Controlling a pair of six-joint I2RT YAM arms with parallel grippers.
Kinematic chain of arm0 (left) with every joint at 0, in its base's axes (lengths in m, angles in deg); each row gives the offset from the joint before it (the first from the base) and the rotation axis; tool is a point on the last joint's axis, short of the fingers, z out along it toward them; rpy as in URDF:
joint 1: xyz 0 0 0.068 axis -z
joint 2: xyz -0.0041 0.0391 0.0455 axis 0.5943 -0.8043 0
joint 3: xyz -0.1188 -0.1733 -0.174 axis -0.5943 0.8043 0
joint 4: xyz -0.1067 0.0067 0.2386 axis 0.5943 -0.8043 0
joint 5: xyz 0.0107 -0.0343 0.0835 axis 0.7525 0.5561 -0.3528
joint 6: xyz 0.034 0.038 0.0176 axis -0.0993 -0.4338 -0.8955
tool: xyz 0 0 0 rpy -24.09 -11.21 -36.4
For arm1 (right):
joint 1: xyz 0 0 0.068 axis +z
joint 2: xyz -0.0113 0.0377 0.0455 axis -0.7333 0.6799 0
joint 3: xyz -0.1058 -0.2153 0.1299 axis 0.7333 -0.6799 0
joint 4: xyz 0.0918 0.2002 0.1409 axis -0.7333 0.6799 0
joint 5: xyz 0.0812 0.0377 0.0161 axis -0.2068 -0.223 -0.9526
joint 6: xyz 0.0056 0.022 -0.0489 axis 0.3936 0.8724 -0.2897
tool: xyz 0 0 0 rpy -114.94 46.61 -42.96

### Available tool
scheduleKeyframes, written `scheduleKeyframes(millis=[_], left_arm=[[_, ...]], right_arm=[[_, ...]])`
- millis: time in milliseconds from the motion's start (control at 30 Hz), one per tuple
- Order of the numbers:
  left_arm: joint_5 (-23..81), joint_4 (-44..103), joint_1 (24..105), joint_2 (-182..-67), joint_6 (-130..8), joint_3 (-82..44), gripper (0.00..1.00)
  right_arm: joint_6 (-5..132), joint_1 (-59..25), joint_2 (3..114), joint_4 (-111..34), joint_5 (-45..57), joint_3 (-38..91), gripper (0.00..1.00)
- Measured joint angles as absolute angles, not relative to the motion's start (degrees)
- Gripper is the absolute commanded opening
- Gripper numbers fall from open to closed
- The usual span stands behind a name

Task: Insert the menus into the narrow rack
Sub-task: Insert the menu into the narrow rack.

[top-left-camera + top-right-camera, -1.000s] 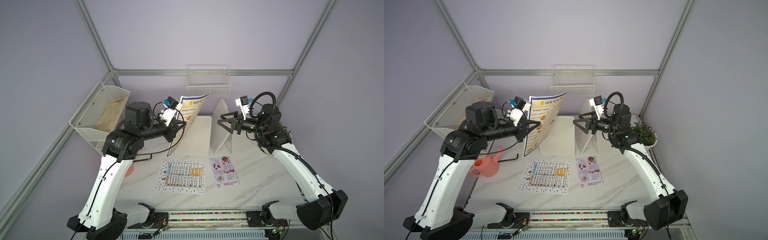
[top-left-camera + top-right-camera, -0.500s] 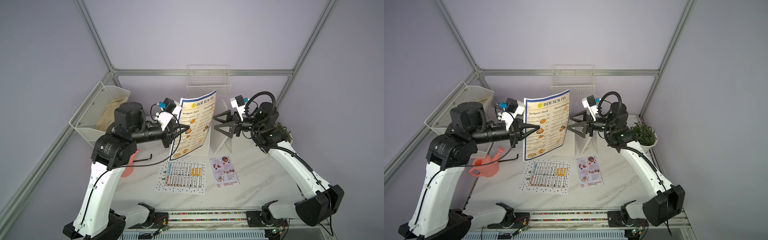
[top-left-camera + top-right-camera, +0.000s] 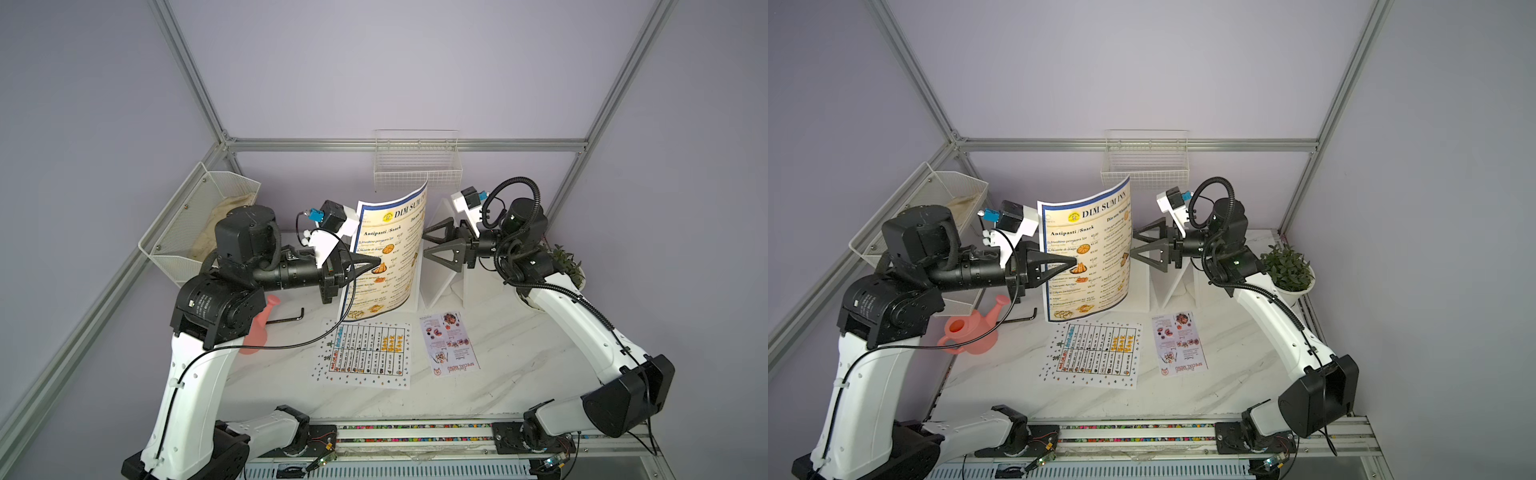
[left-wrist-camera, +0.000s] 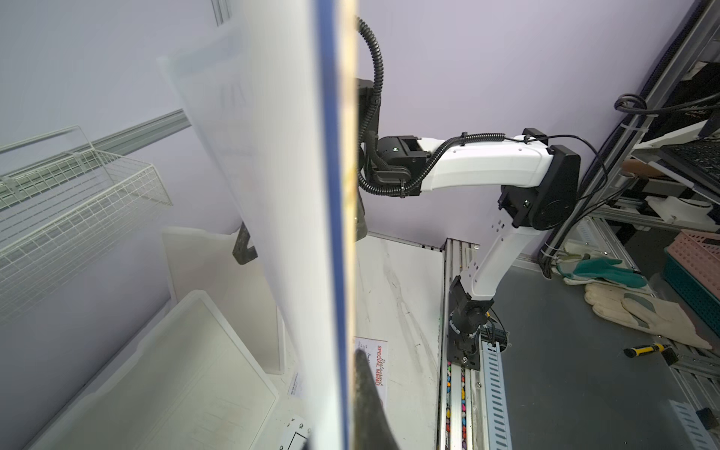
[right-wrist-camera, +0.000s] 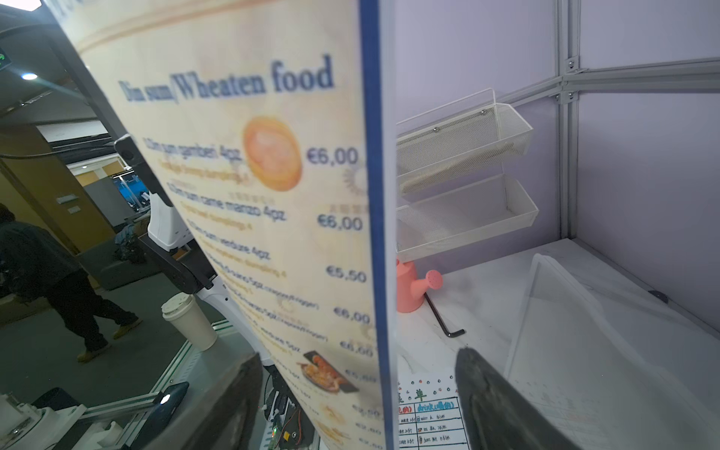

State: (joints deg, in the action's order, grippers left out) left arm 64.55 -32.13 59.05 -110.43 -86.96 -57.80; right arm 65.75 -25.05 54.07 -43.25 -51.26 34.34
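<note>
Left gripper is clamped on the near-side edge of the DIM SUM INN menu, holding it upright above the table. Right gripper has jaws spread, straddling the opposite edge; in the right wrist view the blue border sits between the two fingers, no contact yet.

Handling: light laminated-looking sheet, semi-stiff. It bows visibly under a single-edge pinch, so the top corner curls toward the wire wall basket. Likely slick, so pinch well inside the border at mid-height on both edges to flatten it before feeding into the narrow white rack just behind.

Grid-table menu and SPECIAL MENU leaflet lie flat on the table in front, untouched. Both are thin, with no raised edge to grab.

Versus a second ago: the menu has swung from nearly edge-on to face the camera and come forward. The right gripper has opened a little wider and closed in on the free edge.
</note>
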Motion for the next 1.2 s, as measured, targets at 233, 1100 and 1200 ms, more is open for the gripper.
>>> scheduleKeyframes(millis=[233,1100,1200], left_arm=[[64.73,-32.18,59.05,-110.54,-87.07,-57.85,0.00],[50.96,-29.20,59.09,-109.47,-86.85,-56.82,0.00],[50.87,-28.88,59.09,-109.56,-86.50,-56.34,0.00]], right_arm=[[67.69,-22.04,55.95,-46.29,-54.63,36.70,0.82],[61.48,-21.97,48.03,-40.65,-47.50,36.77,0.40],[61.48,-21.97,48.03,-40.59,-47.20,36.77,0.35]])
